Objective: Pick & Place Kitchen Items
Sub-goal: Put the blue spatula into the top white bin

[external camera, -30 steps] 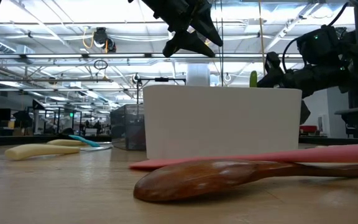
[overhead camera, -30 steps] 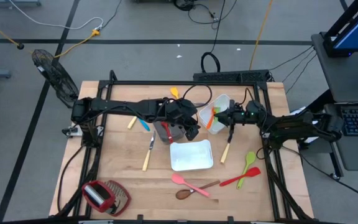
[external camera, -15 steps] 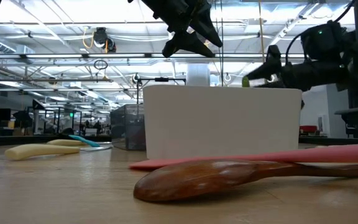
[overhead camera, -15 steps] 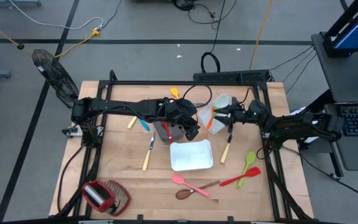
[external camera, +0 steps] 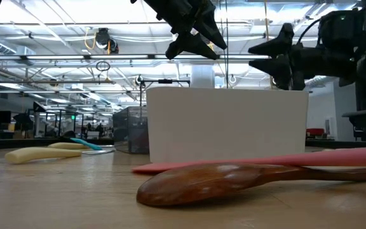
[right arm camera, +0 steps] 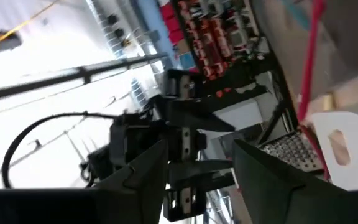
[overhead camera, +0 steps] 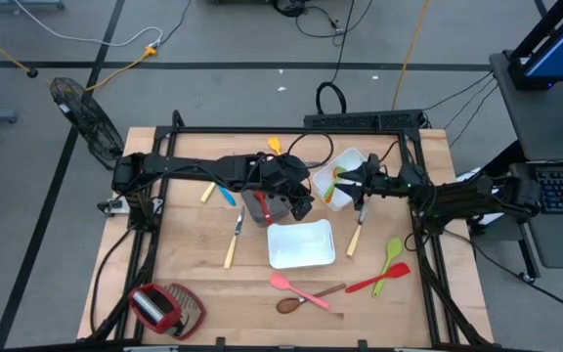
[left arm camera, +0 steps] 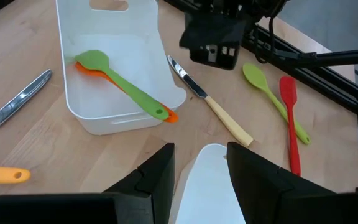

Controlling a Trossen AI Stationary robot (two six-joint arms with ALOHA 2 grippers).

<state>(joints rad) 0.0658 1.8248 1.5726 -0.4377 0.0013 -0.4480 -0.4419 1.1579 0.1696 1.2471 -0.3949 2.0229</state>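
A wooden counter (overhead camera: 194, 264) holds scattered utensils and two white trays. The right gripper (overhead camera: 352, 182), jaws now partly open and empty, has just let go of a green spatula (left arm camera: 122, 83) into the far white tray (left arm camera: 82, 112), so that item is placed. It lies flat across an orange utensil (left arm camera: 169, 116), long axis diagonal, blade toward the tray's closed end; the left gripper (left arm camera: 199, 163) hovers partly open and empty over the near tray (overhead camera: 301, 244).

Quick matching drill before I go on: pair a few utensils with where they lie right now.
Things:
1. green spatula
2. red spatula
3. wooden spoon
4. blue utensil

Places:
A. on the table beside the green spoon
B. in the far white tray, over an orange utensil
C. left of the grey bin
D. nearest the table's front, by the pink spatula

Pairs: 1-B, 2-A, 3-D, 4-C
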